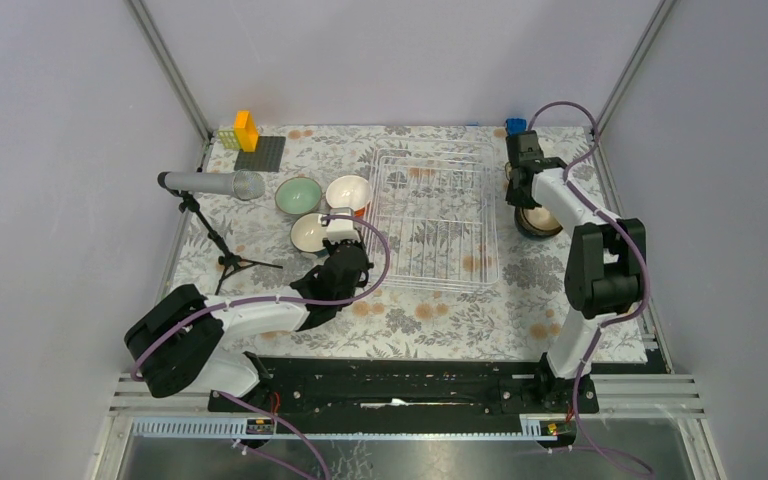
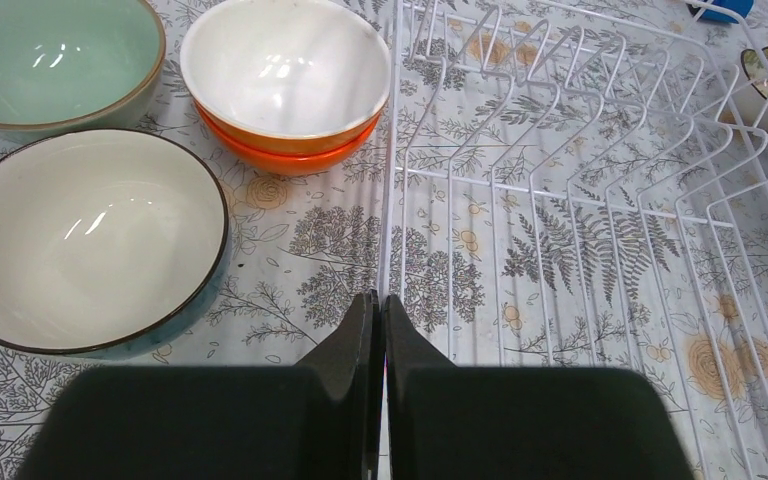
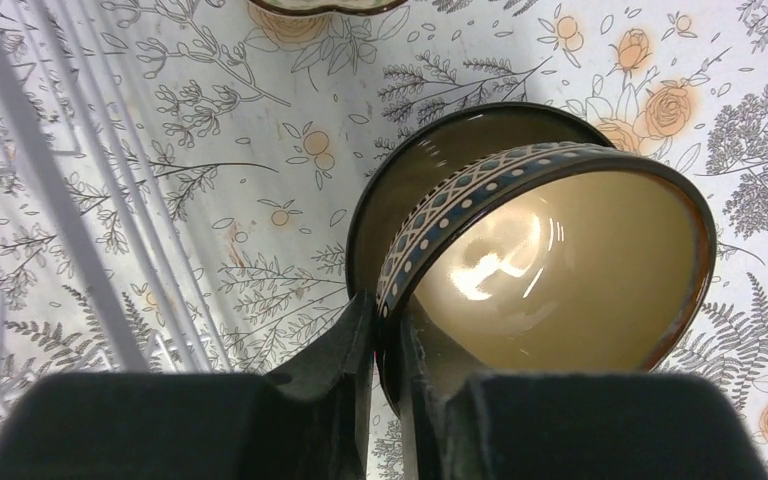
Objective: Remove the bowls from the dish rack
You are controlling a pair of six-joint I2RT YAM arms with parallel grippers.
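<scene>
Rim grip: right claw pinching the patterned bowl

Only the right wrist view shows this hold (the top view hides it under the arm): the claw, almost closed, clamps the near rim, and the bowl sits tilted in the dark brown bowl just ahead. The left claw is closed on the dish rack's rim wire, with the rest of the rack ahead-right of it and other bowls ahead-left on the tabletop.

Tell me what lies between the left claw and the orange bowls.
Left wrist view: only bare floral tablecloth between left claw and orange bowls.
</scene>
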